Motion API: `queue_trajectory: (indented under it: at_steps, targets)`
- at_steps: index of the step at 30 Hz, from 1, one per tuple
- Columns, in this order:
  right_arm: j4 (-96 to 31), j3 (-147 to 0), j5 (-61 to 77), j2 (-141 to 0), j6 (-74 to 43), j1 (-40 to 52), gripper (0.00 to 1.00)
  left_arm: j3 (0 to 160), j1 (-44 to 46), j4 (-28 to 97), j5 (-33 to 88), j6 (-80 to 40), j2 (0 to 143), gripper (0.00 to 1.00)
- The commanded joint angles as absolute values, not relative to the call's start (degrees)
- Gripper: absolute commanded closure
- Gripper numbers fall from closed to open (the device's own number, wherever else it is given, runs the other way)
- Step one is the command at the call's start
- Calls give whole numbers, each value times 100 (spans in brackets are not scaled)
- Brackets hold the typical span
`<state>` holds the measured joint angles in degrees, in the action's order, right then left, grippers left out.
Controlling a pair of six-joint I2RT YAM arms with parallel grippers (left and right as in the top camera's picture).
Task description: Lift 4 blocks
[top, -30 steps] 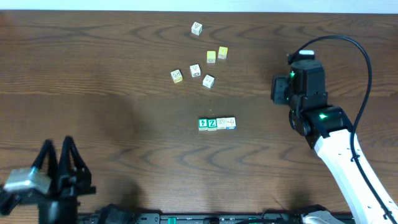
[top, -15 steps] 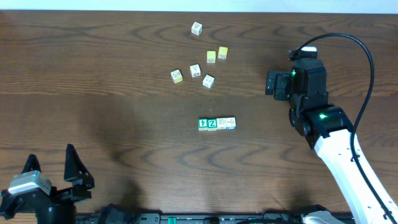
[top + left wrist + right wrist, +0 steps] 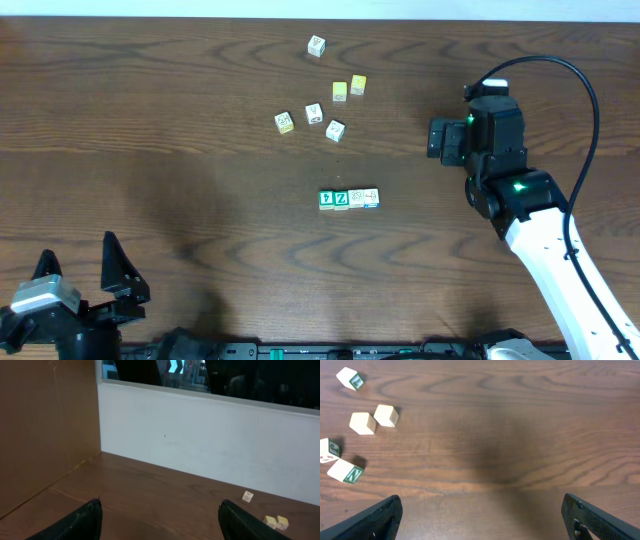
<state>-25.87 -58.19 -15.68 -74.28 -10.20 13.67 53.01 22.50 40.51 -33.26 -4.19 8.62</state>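
The four blocks (image 3: 349, 198) were lined up touching at the overhead frame's centre. The left gripper (image 3: 78, 262) and right gripper (image 3: 480, 512) were spread apart, empty. The row would best be pressed evenly from both ends.

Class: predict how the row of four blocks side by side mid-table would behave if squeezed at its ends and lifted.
The row is loose cubes set end to end, so it would probably buckle unless pressed firmly. Flat faces suggest they slide, not roll, on the smooth table. Being small, they are likely light.
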Motion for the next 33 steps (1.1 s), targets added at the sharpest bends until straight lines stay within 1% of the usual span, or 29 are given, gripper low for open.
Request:
queue_trajectory:
  at_steps: [1, 13, 15, 20, 25, 28, 32, 33]
  targets:
    - [-2683, -5887, -1643, -7415, -998, 1273, 1, 5349, 2228, 4047, -3415, -342, 840, 25]
    - [-2727, -5887, -1643, -7415, -1000, 1273, 1, 5349, 2231, 4169, -3411, -344, 840, 25]
    - [-2727, -5887, -1643, -7415, -1000, 1273, 1, 5349, 2231, 4383, -3417, -99, 840, 25]
    - [-2727, -5887, -1643, -7415, -1000, 1273, 1, 5347, 2231, 4805, -3015, -174, 843, 25]
    - [-2727, -5887, -1643, -7415, -998, 1273, 1, 5330, 2231, 4731, -3297, -38, 843, 25]
    - [-2727, -5887, -1643, -7415, -998, 1273, 1, 5181, 2228, 4329, -3461, -36, 843, 25]
    - [-2727, -5887, -1643, -7415, -998, 1273, 1, 4670, 1909, 3072, -3516, -43, 840, 25]
    - [-2727, -5887, -1643, -7415, -998, 1273, 1, 4421, 1787, 2578, -3496, -47, 840, 25]
